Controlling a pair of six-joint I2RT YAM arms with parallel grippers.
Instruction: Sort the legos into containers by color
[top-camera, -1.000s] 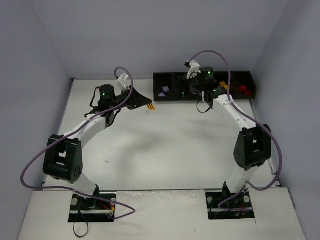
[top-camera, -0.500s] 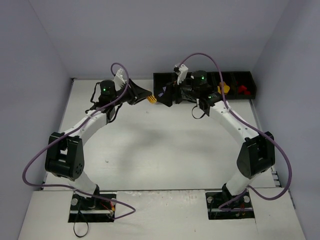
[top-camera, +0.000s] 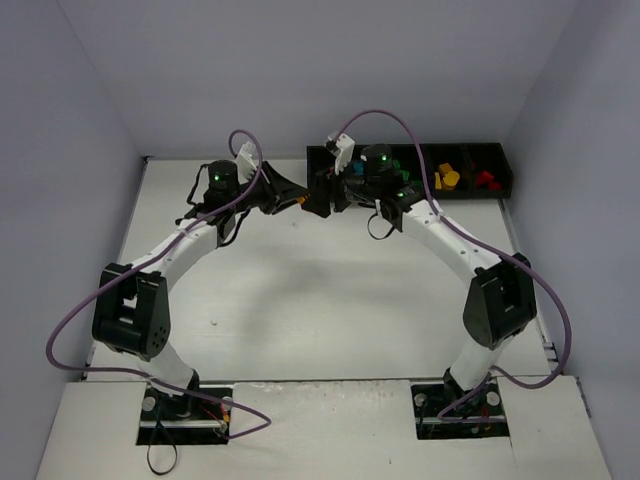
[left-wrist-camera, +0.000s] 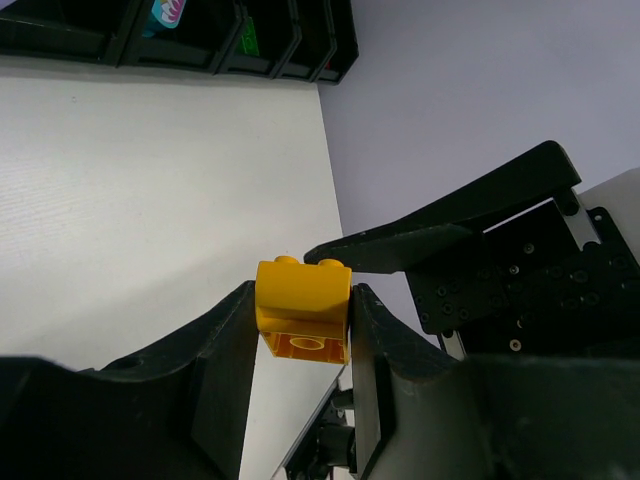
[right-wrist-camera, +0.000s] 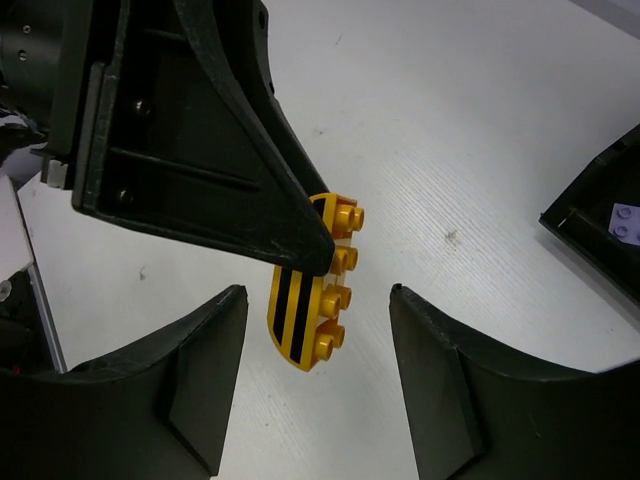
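I am stretching both my arms out over the white table (top-camera: 320, 290), from the bases at the near edge toward the far side, and the two grippers are meeting a little before the far wall. My left gripper (left-wrist-camera: 302, 298) is clenching a yellow-orange brick (right-wrist-camera: 305, 325) with black stripes. Its two fingers are pressing on the sides of the brick, which seems to be hanging in the air and not resting on the table. I think I am holding it out this way because the bin with the yellow bricks (top-camera: 447, 178) is lying on the side of my right arm, so passing it from one gripper to the other is making sense. My right gripper (right-wrist-camera: 318, 300) is standing with its jaws wide apart, one on each side of the brick, and they are not touching it yet. Beyond them the black tray (top-camera: 470, 149) is lying along the far wall, with red bricks (top-camera: 486, 179) in its right end bin.
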